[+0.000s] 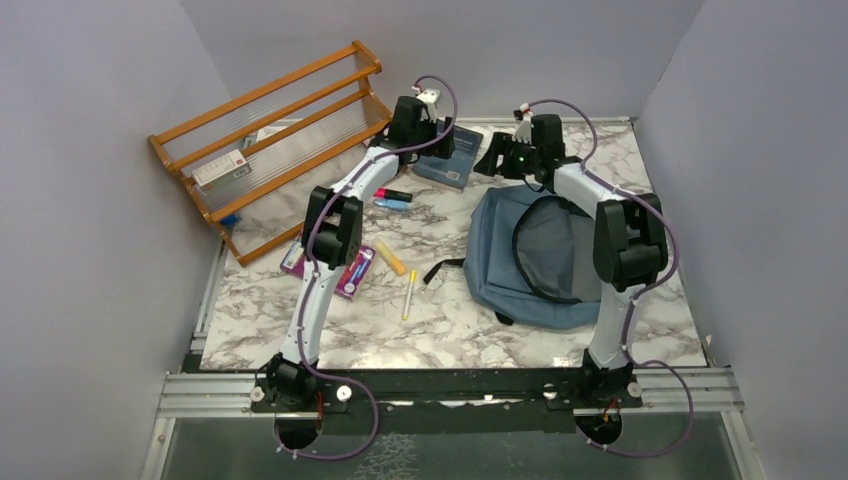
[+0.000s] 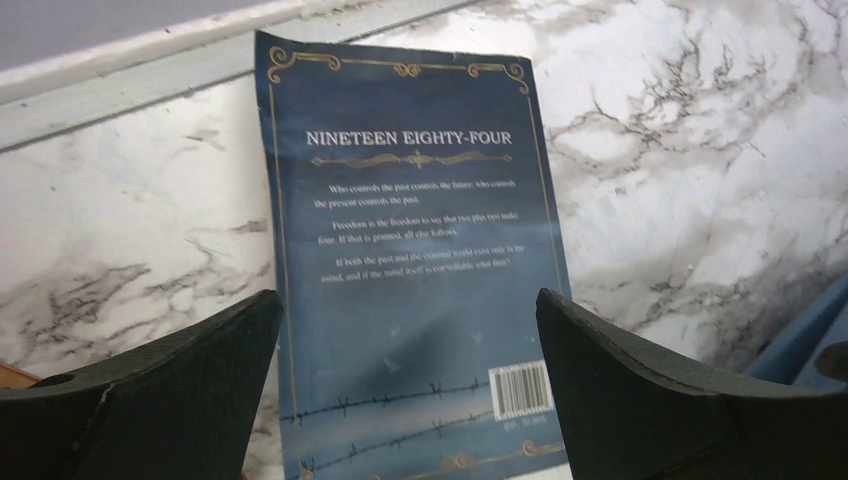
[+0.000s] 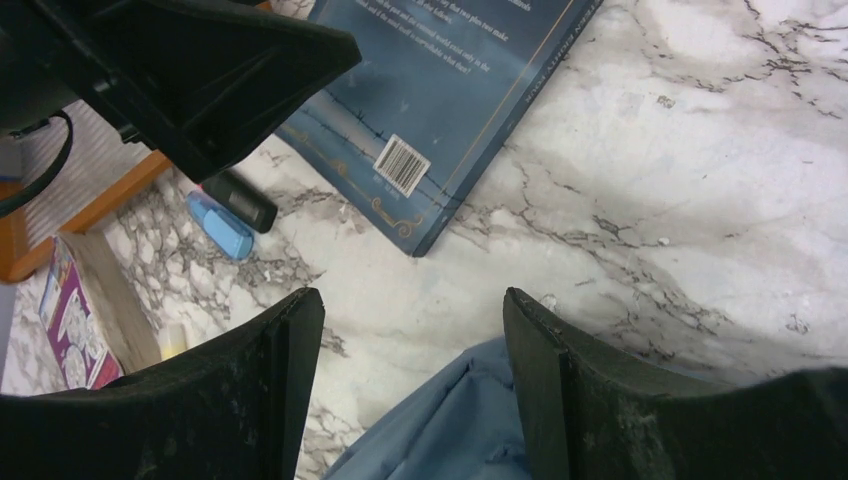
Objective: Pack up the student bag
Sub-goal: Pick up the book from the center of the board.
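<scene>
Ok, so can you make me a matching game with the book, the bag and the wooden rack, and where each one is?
Things:
1. book
2. student bag
3. wooden rack

Places:
A. in the far left corner
B. in the middle at the far edge, lying flat with its barcode facing up
C. on the right, soft and slumped

Pairs: 1-B, 2-C, 3-A

Left arm point(image 1: 335, 225) (white links, black joints) reaches forward from its base, elbow raised, wrist far out; left gripper point(image 2: 405, 300) tilted down and forward, black wedge-shaped fingers spread wide, empty; right arm point(image 1: 628, 240) rises steeply from its base, forearm angled forward and leftward; right gripper point(image 3: 412, 295) tilted downward, fingers parted less widely, empty; grippers near each other, not touching.
</scene>
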Controlling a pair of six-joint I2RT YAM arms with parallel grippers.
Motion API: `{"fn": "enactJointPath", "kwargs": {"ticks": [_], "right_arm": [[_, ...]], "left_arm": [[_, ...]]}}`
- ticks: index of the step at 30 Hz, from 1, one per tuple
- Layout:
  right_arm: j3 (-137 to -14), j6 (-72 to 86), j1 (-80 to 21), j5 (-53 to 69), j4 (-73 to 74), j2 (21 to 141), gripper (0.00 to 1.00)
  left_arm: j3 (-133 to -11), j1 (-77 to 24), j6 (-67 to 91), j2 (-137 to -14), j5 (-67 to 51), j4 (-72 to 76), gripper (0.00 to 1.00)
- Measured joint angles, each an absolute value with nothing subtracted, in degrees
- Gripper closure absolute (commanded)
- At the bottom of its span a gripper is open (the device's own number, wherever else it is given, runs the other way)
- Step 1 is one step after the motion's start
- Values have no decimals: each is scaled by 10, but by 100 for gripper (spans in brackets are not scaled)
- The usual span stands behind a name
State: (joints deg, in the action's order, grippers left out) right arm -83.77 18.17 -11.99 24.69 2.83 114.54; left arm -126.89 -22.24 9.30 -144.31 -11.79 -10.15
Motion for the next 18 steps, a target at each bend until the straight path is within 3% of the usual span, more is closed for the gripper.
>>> {"fn": "enactJointPath", "kwargs": {"ticks": [14, 18], "right_arm": [[-927, 214, -120, 236, 46, 1246, 29], [-927, 220, -120, 232, 49, 1260, 29]], "left_arm": [[-1349, -213, 90, -1519, -86, -139, 1], [-1354, -211, 87, -1526, -105, -142, 6]]}}
